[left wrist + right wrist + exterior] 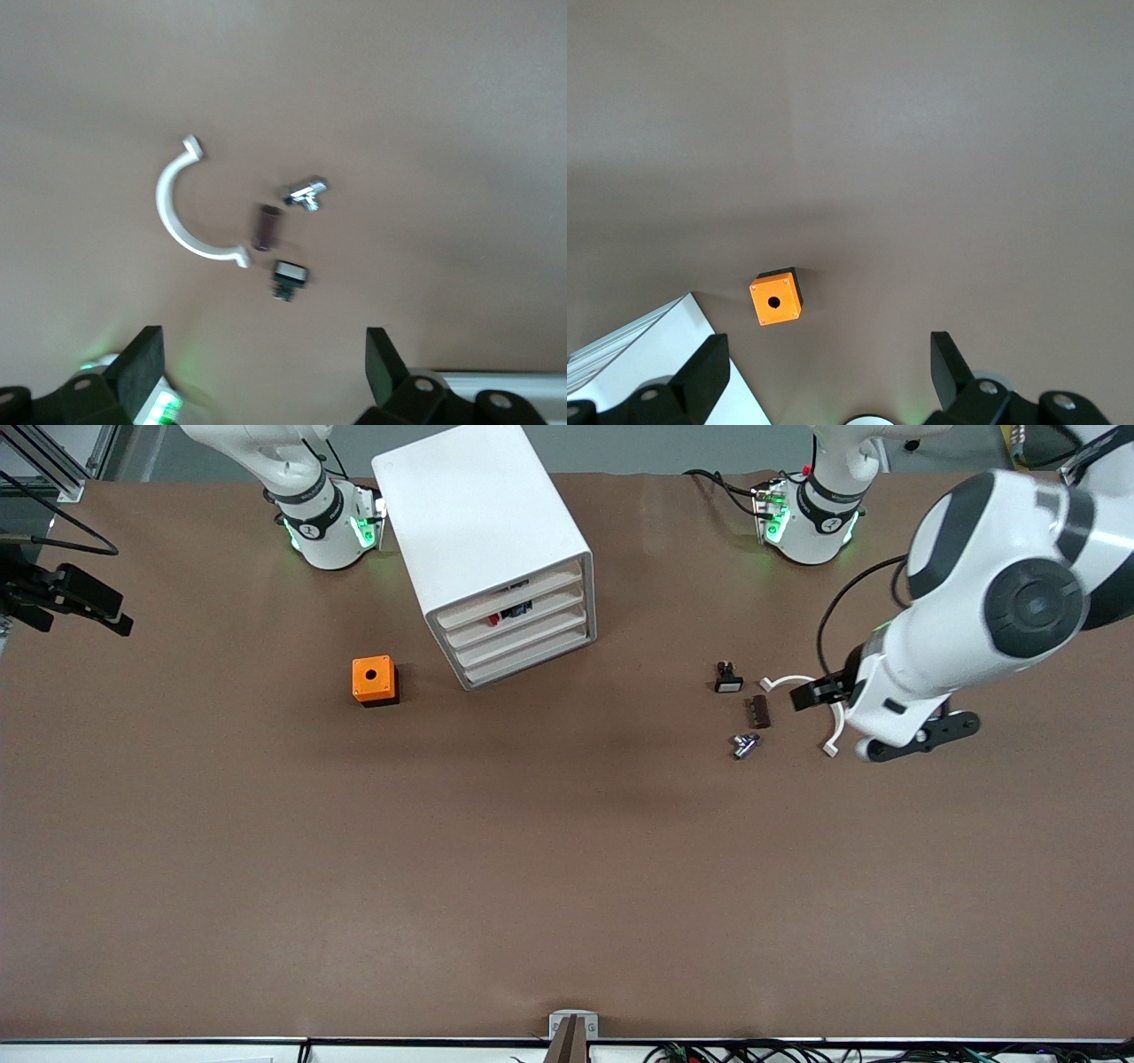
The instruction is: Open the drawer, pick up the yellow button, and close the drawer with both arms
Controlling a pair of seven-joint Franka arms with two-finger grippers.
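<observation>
The white drawer cabinet point(483, 531) stands near the arms' bases, and all of its several drawers point(523, 636) are shut. The button does not show plainly. Only a dark and red shape point(508, 613) is visible through the gap at the top drawer. My left gripper point(263, 367) is open and empty, and it hangs over the table beside a white curved clip point(160, 197). In the front view the left gripper point(815, 693) is above that clip point(775, 683). My right gripper point(828, 363) is open and empty, high over the orange cube point(776, 300) and a corner of the cabinet point(647, 341). It is at the left edge of the front view.
An orange cube with a round hole point(374, 679) sits beside the cabinet toward the right arm's end. Below the left hand lie a small black part with a white face point(727, 679), a brown cylinder point(759, 711) and a small metal piece point(744, 745). The black right gripper juts in at the table's edge.
</observation>
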